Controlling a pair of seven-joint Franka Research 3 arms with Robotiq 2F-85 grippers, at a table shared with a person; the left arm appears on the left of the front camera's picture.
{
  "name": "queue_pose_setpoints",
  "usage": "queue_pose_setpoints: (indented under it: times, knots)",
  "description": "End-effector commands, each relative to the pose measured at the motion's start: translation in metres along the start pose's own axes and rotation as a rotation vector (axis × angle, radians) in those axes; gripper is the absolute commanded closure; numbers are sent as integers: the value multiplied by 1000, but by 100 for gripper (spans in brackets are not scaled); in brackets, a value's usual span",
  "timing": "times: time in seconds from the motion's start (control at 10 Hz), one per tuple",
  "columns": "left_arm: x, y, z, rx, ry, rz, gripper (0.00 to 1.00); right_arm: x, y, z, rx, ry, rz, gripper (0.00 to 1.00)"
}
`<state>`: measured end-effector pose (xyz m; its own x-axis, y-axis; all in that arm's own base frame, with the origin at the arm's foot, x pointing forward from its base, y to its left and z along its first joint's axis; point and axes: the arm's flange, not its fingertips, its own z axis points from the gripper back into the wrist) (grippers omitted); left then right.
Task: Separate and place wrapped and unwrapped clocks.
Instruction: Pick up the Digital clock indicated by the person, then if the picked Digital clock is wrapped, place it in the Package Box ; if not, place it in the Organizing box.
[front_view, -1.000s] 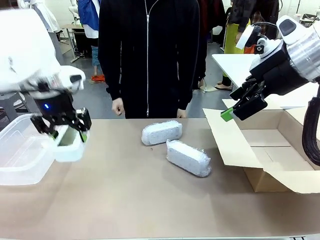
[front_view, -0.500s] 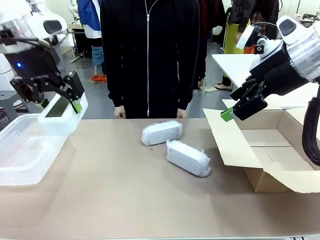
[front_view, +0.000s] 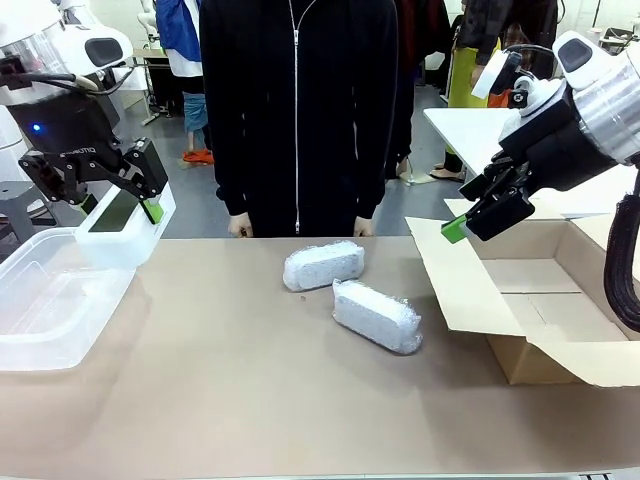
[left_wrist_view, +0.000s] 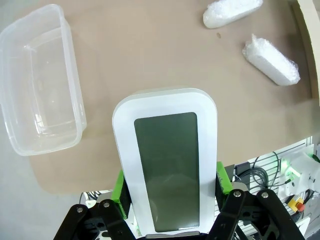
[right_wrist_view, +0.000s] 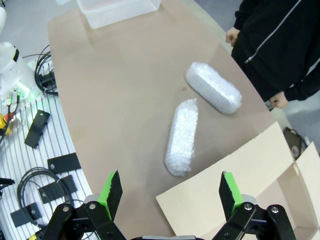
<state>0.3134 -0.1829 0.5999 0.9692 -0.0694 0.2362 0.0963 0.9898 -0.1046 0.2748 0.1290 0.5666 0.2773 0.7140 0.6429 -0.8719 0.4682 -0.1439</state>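
My left gripper (front_view: 122, 208) is shut on the unwrapped clock (front_view: 125, 228), a bare white rectangle with a grey-green screen (left_wrist_view: 167, 167), held in the air above the right end of a clear plastic tub (front_view: 40, 300). Its green pads (left_wrist_view: 119, 186) press both long sides of the clock. Two wrapped bundles lie mid-table: one (front_view: 323, 264) near the person, the other (front_view: 376, 315) slightly nearer me and to the right. Both show in the right wrist view (right_wrist_view: 214, 88) (right_wrist_view: 182, 136). My right gripper (front_view: 478, 215) hangs open and holds nothing, above the left flap of a cardboard box (front_view: 540, 300).
The clear tub (left_wrist_view: 35, 85) has nothing in it and sits at the table's left edge. The open cardboard box stands at the right, its flap (right_wrist_view: 235, 170) lying towards the bundles. A person in black (front_view: 297, 110) stands at the far side, hands (front_view: 236, 215) by the table edge.
My left gripper has lifted the clock up and to the left, from low beside the tub to well above it; over the last half second it barely moved. The right arm stayed still.
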Motion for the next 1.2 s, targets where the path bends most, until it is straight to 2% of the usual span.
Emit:
queue_pose_setpoints:
  times: [0.0, 1.1]
  knots:
    - [1, 0, 2, 4, -12, 4, 63, -1, 0, -1, 14, -3, -1, 0]
    - [1, 0, 2, 4, -12, 4, 63, -1, 0, -1, 14, -3, -1, 0]
